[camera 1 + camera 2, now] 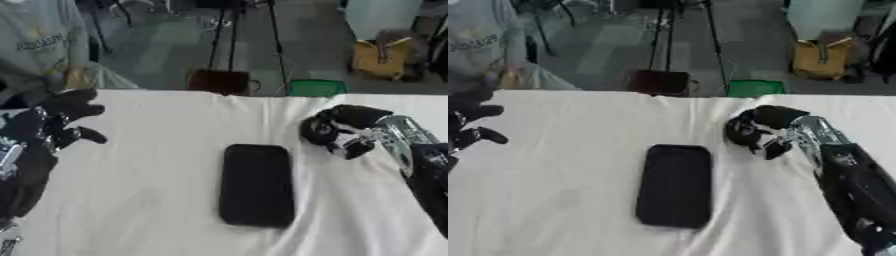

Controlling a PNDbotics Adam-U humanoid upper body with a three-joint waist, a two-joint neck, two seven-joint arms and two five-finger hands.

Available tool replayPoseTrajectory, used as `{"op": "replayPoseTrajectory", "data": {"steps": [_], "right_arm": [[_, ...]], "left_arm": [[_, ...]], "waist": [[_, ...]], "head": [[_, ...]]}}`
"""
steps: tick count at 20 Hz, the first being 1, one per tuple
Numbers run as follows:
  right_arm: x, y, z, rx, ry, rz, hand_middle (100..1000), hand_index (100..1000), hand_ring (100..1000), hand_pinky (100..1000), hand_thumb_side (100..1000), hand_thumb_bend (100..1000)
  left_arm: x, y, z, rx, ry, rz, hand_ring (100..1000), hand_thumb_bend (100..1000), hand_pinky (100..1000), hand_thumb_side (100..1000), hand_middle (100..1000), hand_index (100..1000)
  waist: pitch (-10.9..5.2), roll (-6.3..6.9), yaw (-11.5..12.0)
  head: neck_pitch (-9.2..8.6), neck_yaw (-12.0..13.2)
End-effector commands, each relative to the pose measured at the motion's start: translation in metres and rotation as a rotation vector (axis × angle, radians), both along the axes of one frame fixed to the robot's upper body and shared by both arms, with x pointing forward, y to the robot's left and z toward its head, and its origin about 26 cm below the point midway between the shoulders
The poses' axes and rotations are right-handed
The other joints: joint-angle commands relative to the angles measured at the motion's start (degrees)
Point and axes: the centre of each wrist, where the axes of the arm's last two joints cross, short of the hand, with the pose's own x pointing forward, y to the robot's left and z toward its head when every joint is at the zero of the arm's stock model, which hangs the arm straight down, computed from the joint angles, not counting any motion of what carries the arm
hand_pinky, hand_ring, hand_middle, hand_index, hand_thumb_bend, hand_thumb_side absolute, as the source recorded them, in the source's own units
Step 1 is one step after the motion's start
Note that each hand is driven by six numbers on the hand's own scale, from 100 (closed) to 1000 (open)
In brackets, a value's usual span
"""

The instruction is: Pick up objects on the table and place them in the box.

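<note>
A black phone [255, 185] lies flat, screen side dark, in the middle of the white table [157, 200]. My right hand [337, 131] hovers just beyond the phone's far right corner, fingers curled around a small round black object. At the left edge my left hand [54, 122] is raised with its fingers loosely spread, well away from the phone.
Beyond the table's far edge stand a dark brown container [219, 81], a green bin [317, 88] and a yellow bag [381, 59] on the floor. A person in a grey top [39, 42] sits at the far left corner.
</note>
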Motion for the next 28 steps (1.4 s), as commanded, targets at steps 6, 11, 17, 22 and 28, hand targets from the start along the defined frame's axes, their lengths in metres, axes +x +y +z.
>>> {"op": "replayPoseTrajectory", "data": {"steps": [6, 11, 17, 22, 28], "right_arm": [[0.001, -0.014, 0.019, 0.002, -0.028, -0.05, 931, 839, 939, 1000, 181, 199], [0.0, -0.018, 0.006, -0.045, 0.022, -0.081, 933, 839, 941, 1000, 193, 203], [-0.001, -0.016, -0.009, -0.074, 0.066, -0.069, 935, 833, 944, 1000, 203, 201], [-0.001, -0.011, -0.011, -0.059, 0.034, -0.049, 873, 599, 900, 988, 103, 128], [-0.001, -0.009, 0.003, 0.008, -0.113, -0.007, 843, 527, 870, 965, 100, 130]], "left_arm": [[-0.001, 0.0, 0.008, 0.005, -0.029, -0.009, 844, 169, 643, 961, 844, 824], [-0.002, 0.0, 0.008, 0.004, -0.03, -0.008, 844, 169, 644, 962, 844, 824], [-0.002, 0.0, 0.009, 0.003, -0.032, -0.009, 844, 169, 644, 962, 844, 824], [-0.002, 0.0, 0.009, 0.002, -0.032, -0.009, 844, 170, 644, 961, 844, 823], [-0.001, 0.0, 0.008, 0.001, -0.029, -0.005, 844, 171, 644, 960, 843, 823]], "waist": [[-0.94, 0.13, 0.1], [-0.89, 0.25, 0.3], [-0.87, 0.26, 0.3], [-1.0, 0.2, 0.4], [-1.22, -0.12, 0.2]], "head": [[-0.54, -0.1], [-0.55, -0.1], [-0.75, -0.2], [-0.9, -0.1], [-0.96, 0.1]]}}
